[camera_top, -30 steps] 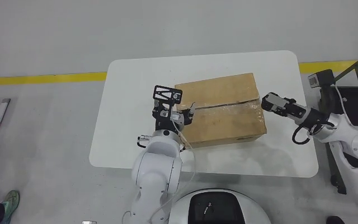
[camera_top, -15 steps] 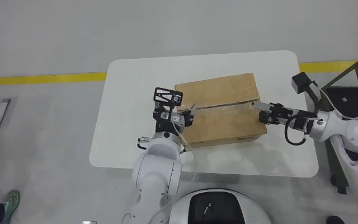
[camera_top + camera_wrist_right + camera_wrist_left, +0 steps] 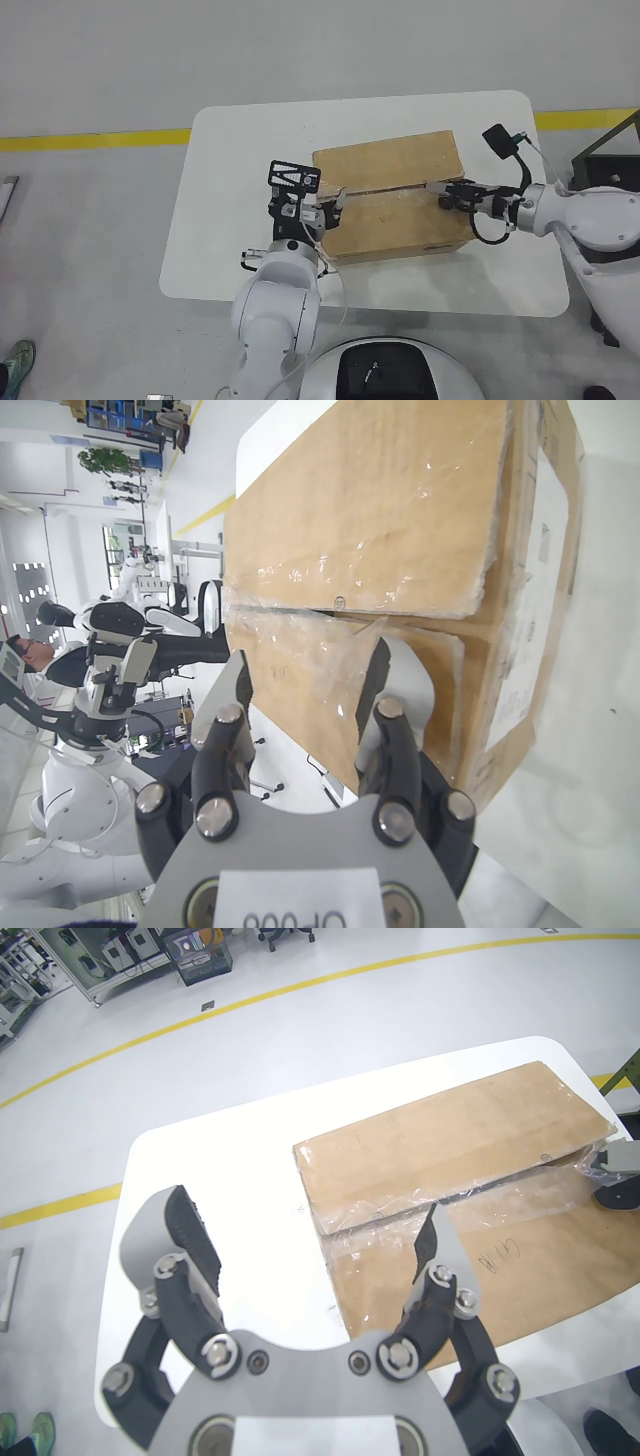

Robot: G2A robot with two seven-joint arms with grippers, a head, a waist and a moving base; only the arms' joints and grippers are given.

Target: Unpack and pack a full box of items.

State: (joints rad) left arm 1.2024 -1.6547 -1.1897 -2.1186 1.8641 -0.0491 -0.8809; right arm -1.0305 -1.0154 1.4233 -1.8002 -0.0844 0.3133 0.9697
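Note:
A brown cardboard box (image 3: 395, 195) lies closed on the white table (image 3: 240, 150). Wrinkled clear tape (image 3: 395, 1208) runs along its centre seam. My left gripper (image 3: 328, 203) stands open at the box's left end, one fingertip (image 3: 431, 1223) over the taped seam and the other over the table. My right gripper (image 3: 438, 193) stands open over the right end of the seam. A loose torn strip of tape (image 3: 325, 660) lies between its fingers (image 3: 385, 665). The left wrist view catches the right gripper (image 3: 615, 1178) at the box's far end. A white label (image 3: 530, 600) covers the end face.
Bare table runs around the box, widest at the left side (image 3: 230, 230). A dark metal frame (image 3: 610, 150) stands just off the table's right edge. A yellow floor line (image 3: 100, 140) passes behind the table.
My right arm has swung left, from off the box's right end to over the seam on top. The left gripper has barely shifted.

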